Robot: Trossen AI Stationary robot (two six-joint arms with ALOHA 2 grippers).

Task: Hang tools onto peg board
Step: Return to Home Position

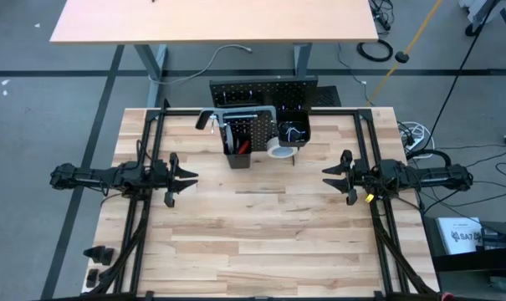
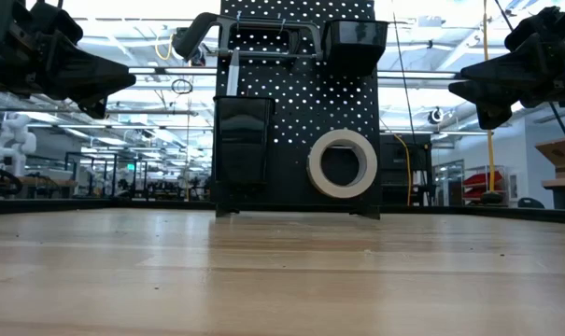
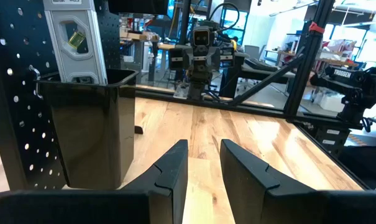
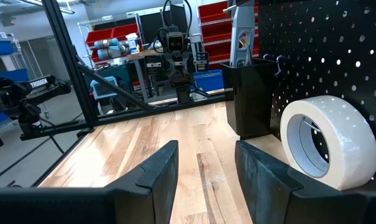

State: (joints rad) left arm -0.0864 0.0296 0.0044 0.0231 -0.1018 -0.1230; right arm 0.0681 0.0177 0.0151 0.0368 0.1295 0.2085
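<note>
Black fingers of the left gripper (image 3: 204, 163) and the right gripper (image 4: 206, 165) stand a little apart, holding and touching nothing, each raised over its own side of the wooden table (image 1: 261, 242). At the far edge stands the peg board (image 2: 291, 112), with the hacksaw (image 2: 263, 31) hung across its top and the white tape roll (image 2: 314, 163) lower down. Its tall bin (image 2: 242, 140) holds the silver level (image 3: 73, 37) and a red-handled tool (image 1: 242, 147); the contents of the small upper bin (image 2: 355, 42) cannot be told.

Legible text, two entries.
1: "TROSSEN", white capitals, on a dark arm (image 3: 352, 74), seen from my left wrist.
2: "TROSSEN" again, on a second dark arm (image 4: 45, 84), seen from my right wrist.
</note>
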